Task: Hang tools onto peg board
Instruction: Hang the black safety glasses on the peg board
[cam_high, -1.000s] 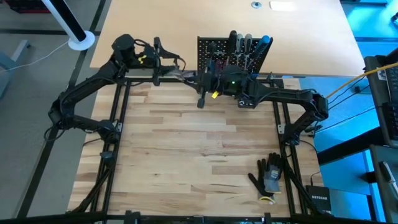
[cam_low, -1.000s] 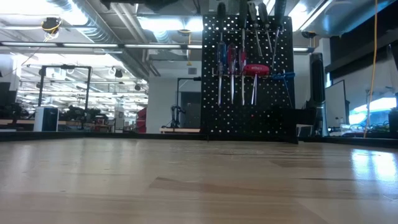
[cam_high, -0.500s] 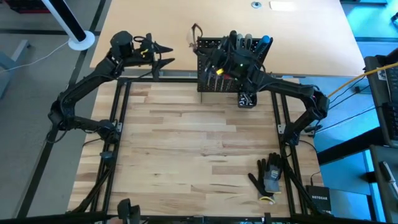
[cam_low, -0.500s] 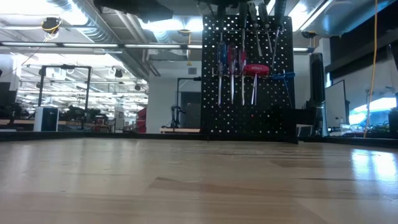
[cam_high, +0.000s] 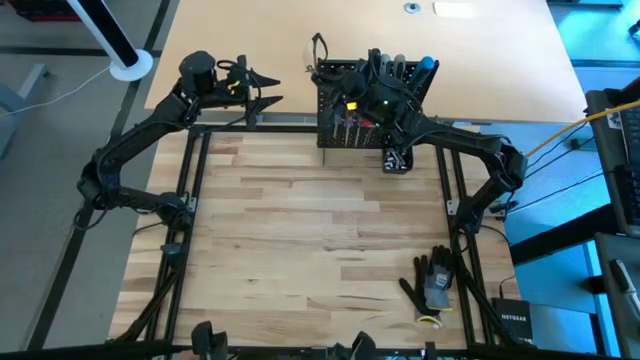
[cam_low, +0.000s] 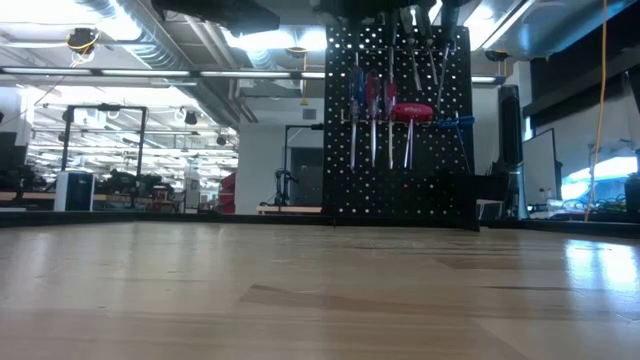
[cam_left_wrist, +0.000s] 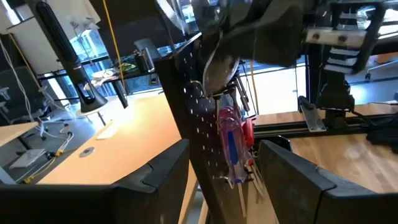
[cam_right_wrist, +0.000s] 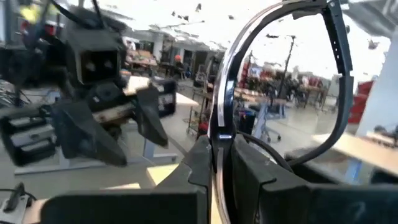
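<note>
Two arms at the far table edge, peg board (cam_high: 345, 118) between them.
High view: the black perforated board stands upright beside a small black cup (cam_high: 396, 159); the left gripper (cam_high: 266, 88) hangs partly open and empty, well apart. Low view: red and blue screwdrivers (cam_low: 372, 110) hang in a row on the board. Right wrist view: the right gripper (cam_right_wrist: 219, 163) is nearly closed on safety glasses, whose curved frame rises above its fingers.

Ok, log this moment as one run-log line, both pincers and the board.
left pincer: open, beside peg board | right pincer: shut on safety glasses, over board top | hung screwdrivers: on board
</note>
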